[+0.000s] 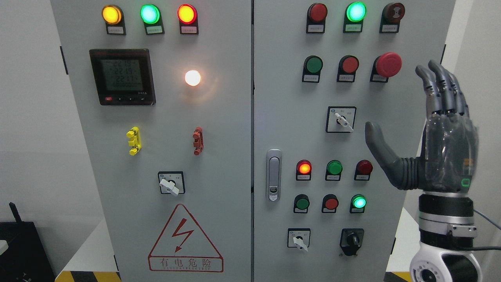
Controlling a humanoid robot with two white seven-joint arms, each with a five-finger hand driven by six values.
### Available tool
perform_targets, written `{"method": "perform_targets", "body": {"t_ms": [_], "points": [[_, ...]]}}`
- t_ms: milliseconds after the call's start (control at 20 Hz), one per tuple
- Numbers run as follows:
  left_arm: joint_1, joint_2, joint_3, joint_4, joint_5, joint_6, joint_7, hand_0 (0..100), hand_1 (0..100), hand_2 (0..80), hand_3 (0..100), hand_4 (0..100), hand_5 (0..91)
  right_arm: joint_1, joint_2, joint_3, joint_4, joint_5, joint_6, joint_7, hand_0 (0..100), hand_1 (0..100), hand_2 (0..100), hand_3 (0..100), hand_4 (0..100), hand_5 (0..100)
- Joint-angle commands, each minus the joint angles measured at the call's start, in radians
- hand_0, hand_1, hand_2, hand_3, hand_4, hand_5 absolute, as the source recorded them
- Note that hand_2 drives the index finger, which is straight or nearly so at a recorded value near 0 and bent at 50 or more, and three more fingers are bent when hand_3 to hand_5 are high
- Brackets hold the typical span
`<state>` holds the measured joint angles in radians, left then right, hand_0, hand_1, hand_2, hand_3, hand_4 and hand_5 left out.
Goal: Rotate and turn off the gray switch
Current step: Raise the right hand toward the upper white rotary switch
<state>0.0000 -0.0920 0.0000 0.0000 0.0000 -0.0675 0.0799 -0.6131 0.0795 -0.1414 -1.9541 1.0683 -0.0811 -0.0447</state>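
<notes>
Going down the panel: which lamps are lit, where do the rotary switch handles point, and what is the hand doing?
Top-left lamps: amber, green, red all lit.
White lamp: lit.
Meter: display on.
Top-right green lamp: lit.
Upper gray switch: handle points lower right.
Left-door switch: handle points lower right.
Right hand: open, fingers straight, touching nothing.

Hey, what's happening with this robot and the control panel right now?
A robot is facing a gray electrical cabinet covered in lights, buttons and rotary switches. Its right robot hand is raised in front of the right door with fingers spread, holding nothing and touching nothing. The nearest switch is the gray-handled rotary switch just left of its thumb, with its handle pointing down to the right. No left arm shows. The switch has not yet been gripped.
</notes>
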Motion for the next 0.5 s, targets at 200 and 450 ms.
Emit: {"method": "perform_targets", "body": {"t_ms": [200,450], "points": [[-0.009,0.000,0.008,-0.026,0.020,0.000,0.000,12,39,0.0,0,0,0.0,-0.004,-0.009,-0.004,0.004,-0.005,0.000,0.000,15,14,0,0,0,0],[-0.009,0.000,0.008,-0.026,0.018,0.000,0.000,12,39,0.0,0,0,0.0,-0.002,-0.004,-0.004,0.004,-0.005,0.000,-0.021,17,19,0,9,8,0]]}}
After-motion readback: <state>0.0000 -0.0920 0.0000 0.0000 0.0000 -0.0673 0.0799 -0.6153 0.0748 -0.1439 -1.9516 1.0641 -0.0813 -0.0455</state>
